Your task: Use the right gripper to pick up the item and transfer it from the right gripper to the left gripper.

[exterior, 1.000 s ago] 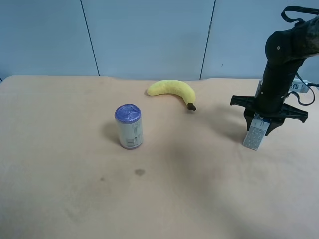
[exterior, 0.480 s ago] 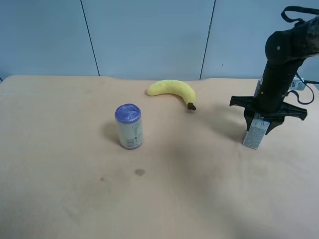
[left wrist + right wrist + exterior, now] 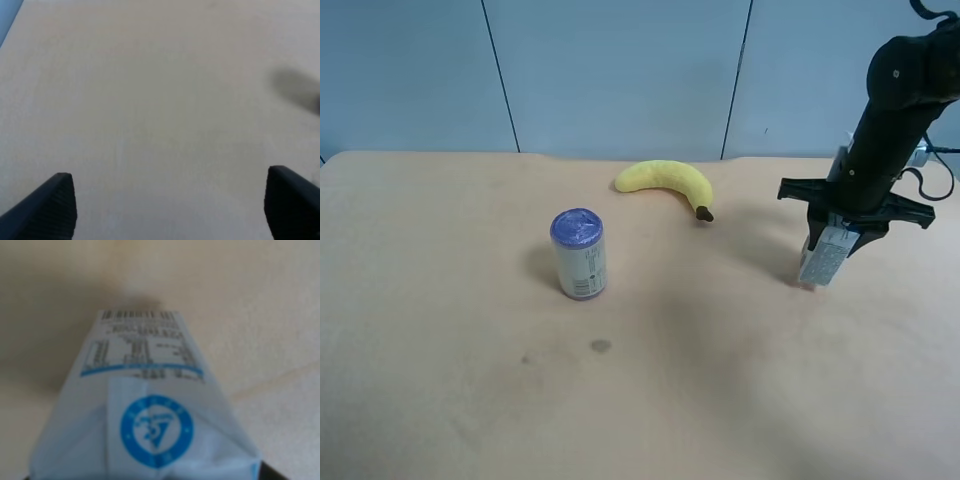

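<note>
Lift tilted carton [image 3: 820,262], clamped near its gable in right tool [image 3: 832,240], clear of tabletop [image 3: 720,380]; avoid loosening; present free lower body to left tool [image 3: 167,200], fingers spread wide

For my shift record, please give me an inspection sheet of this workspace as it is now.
Surface: tan table, small dark spot.
Job's things: milk carton, tilted, gripped at its top; whether its lower corner touches the table cannot be told.
Clutter: purple-lidded can, upright; banana, lying behind it.
Grippers: right gripper shut on the milk carton; left gripper open, holding nothing, over bare table.
Cables: loose cables beside the right arm.
Surroundings: blue-grey wall panels.
</note>
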`<action>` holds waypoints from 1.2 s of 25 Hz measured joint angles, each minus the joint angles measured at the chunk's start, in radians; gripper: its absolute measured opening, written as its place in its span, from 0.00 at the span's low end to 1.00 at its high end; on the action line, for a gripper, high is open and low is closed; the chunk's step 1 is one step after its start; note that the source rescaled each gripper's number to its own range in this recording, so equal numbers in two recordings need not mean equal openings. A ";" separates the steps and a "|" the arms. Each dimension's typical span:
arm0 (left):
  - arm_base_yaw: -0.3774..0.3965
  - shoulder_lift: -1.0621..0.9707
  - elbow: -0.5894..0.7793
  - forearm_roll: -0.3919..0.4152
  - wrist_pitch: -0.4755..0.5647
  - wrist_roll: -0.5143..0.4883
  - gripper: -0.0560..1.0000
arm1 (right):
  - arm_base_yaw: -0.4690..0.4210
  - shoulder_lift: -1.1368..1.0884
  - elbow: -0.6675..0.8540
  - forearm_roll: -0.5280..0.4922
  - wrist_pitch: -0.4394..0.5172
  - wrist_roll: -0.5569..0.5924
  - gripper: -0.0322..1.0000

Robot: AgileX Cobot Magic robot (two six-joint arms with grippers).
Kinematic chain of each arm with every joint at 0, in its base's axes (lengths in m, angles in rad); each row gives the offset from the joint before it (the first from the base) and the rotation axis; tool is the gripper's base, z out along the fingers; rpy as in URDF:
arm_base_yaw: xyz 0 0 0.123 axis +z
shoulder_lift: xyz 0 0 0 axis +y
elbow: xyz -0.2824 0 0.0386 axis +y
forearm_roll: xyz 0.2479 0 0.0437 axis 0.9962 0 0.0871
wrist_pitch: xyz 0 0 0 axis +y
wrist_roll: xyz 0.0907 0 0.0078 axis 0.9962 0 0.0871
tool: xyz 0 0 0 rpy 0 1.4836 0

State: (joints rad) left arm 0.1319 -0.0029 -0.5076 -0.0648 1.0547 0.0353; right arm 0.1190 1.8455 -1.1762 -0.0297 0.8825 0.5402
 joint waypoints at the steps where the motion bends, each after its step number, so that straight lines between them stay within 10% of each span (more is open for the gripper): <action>1: 0.000 0.000 0.000 0.000 0.000 0.000 1.00 | 0.000 -0.011 0.000 0.017 0.003 -0.019 0.05; 30: 0.000 0.000 0.000 0.000 -0.001 0.000 1.00 | -0.001 -0.059 0.000 1.025 0.219 -0.937 0.05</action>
State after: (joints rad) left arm 0.1319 -0.0029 -0.5076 -0.0648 1.0537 0.0353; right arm 0.1181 1.7865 -1.1762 0.9952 1.1013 -0.3964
